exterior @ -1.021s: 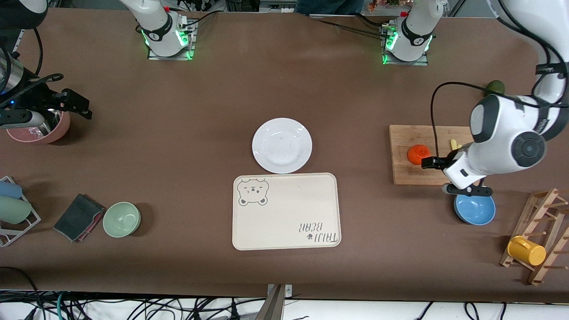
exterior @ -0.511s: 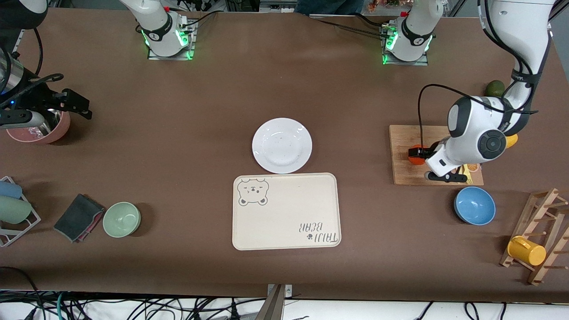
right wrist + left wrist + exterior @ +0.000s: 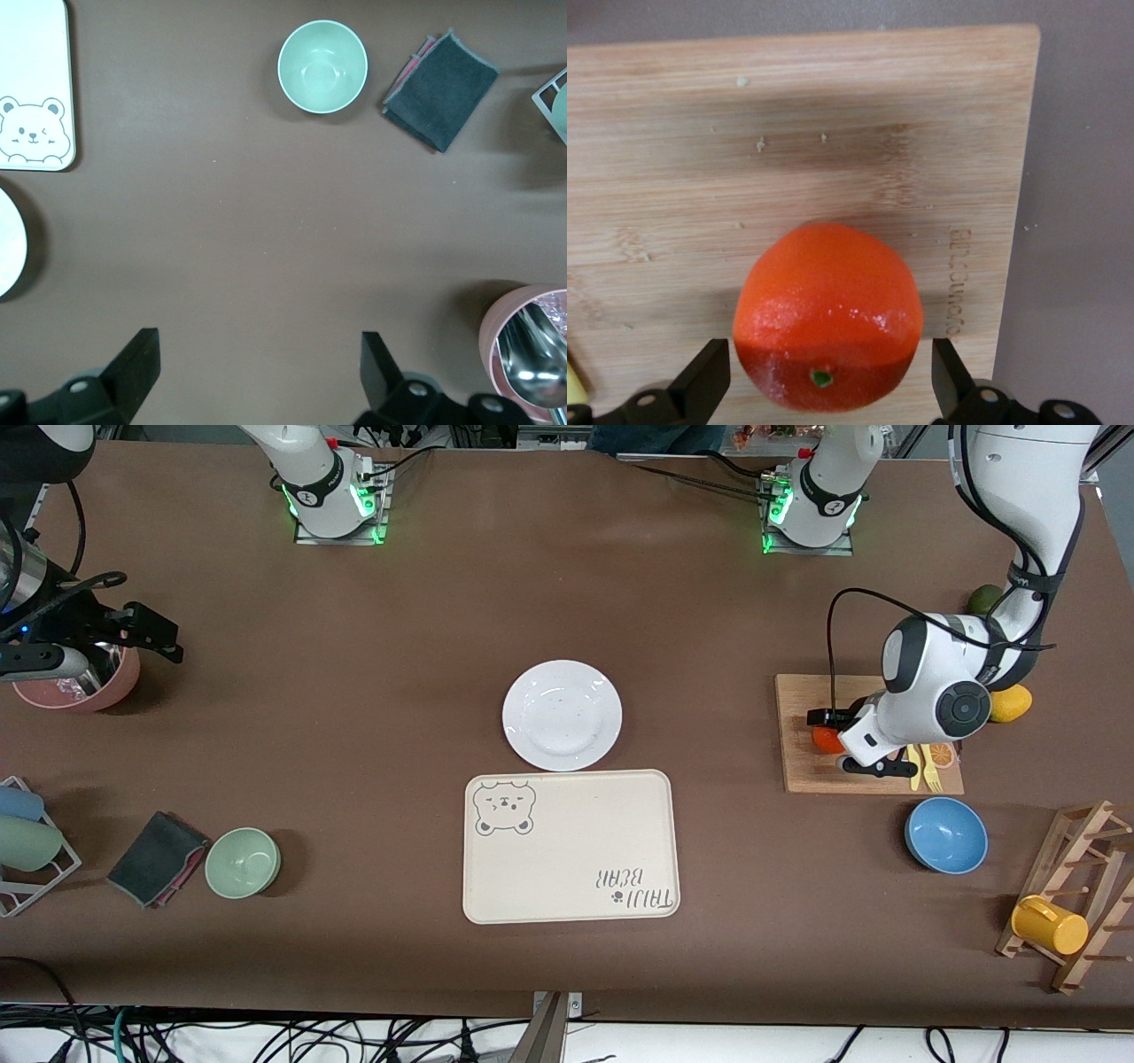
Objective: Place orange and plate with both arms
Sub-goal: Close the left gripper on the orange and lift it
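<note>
- Left gripper [image 3: 833, 740]: low over the wooden cutting board [image 3: 802, 766] at the left arm's end of the table; fingers [image 3: 700, 381] spread wide, one on each side of the orange, with a gap on both sides; nothing clamped.
- Orange [image 3: 827, 314]: resting on the board directly between the left gripper's spread fingers, near the board's edge toward the table centre; untouched by either pad.
- Plate [image 3: 562, 714]: bare, on the table well apart from the left gripper toward the table centre, just beside the bear-printed tray [image 3: 570, 847].
- Right gripper [image 3: 133, 631]: hanging over the table next to the pink cup [image 3: 97, 682] at the right arm's end, fingers [image 3: 133, 367] apart, empty; this arm waits.
- Other items near the left gripper: yellow fork [image 3: 929, 766] and lemon [image 3: 1009, 703] on or beside the board, blue bowl [image 3: 945, 834].
- Risk, judged: the round fruit may roll toward the board edge if one pad reaches it first.
- Risk, judged: closing too high on the curve may squeeze it out downward.
- Risk, judged: descending further may drive the fingertips into the board.
</note>
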### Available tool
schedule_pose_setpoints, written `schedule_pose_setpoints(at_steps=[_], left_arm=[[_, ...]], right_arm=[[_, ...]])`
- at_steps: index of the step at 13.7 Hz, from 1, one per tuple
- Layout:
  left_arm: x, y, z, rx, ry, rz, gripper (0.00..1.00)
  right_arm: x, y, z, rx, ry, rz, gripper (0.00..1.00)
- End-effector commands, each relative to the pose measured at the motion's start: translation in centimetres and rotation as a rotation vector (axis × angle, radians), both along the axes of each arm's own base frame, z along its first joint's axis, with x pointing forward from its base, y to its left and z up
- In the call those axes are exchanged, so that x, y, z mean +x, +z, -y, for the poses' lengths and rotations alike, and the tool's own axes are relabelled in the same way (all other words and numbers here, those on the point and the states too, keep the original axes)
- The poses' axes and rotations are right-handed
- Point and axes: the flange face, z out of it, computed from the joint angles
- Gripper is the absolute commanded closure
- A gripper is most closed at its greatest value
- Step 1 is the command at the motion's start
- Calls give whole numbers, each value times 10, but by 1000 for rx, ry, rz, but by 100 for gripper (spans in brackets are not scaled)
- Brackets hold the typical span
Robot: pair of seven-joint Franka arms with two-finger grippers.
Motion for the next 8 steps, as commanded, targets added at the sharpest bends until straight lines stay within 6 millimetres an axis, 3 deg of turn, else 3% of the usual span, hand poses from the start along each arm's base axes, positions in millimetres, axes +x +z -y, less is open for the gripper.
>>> schedule_pose_setpoints(at_steps=[1, 4, 6, 8], left_arm=[[-1, -3, -2, 14, -15, 12, 11], [1, -14, -2, 10, -14, 22, 59], [3, -12, -1, 13, -6, 29, 81], [5, -4, 11, 30, 35, 38, 86]], right_arm=[[1, 3, 0, 11, 0, -2, 0], [1, 3, 0, 11, 0, -2, 0], [1, 3, 0, 11, 0, -2, 0], [1, 3, 0, 11, 0, -2, 0]])
